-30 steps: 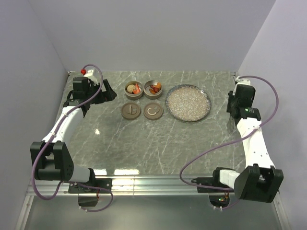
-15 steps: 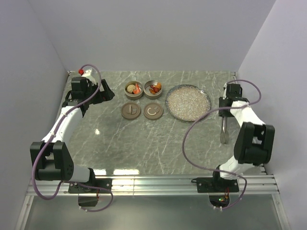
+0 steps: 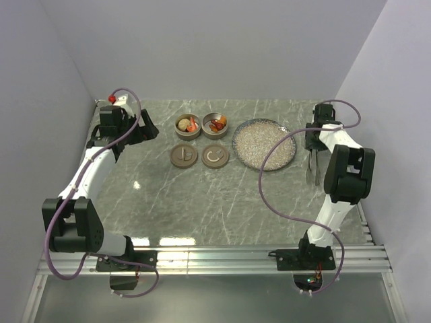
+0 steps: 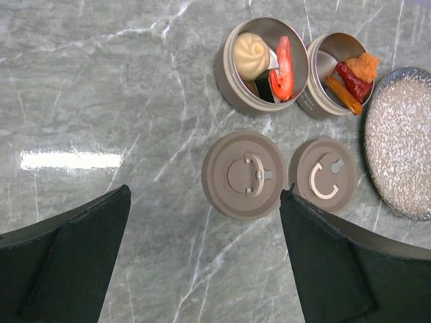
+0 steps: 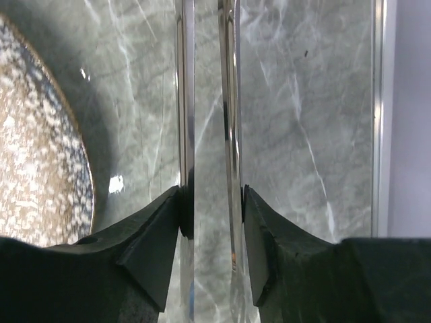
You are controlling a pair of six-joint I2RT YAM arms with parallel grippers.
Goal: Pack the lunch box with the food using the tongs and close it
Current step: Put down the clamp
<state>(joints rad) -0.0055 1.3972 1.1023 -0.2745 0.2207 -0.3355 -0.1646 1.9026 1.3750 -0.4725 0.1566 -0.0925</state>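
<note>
The lunch box is two round metal tins (image 3: 188, 125) (image 3: 215, 124) at the back of the table. The food lies inside them: a beige bun (image 4: 249, 50) and a shrimp (image 4: 284, 64) in the left tin, orange-red bits (image 4: 353, 77) in the right one. Their two lids (image 4: 244, 175) (image 4: 323, 176) lie flat in front. My right gripper (image 3: 311, 149) is right of the plate, shut on the tongs (image 3: 310, 169). Each finger presses one tong arm (image 5: 187, 101), and the arms stand slightly apart. My left gripper (image 4: 205, 195) hangs open and empty, left of the tins.
A speckled grey plate (image 3: 264, 144) with nothing on it sits right of the tins, and its rim (image 5: 87, 182) is close beside the tongs. The table's right edge rail (image 5: 378, 114) runs just beyond the tongs. Walls enclose the back and both sides.
My right arm has folded back and lowered its gripper with the tongs, beside the plate. Its fingers have widened and the tong arms have spread. The left arm barely moved.
</note>
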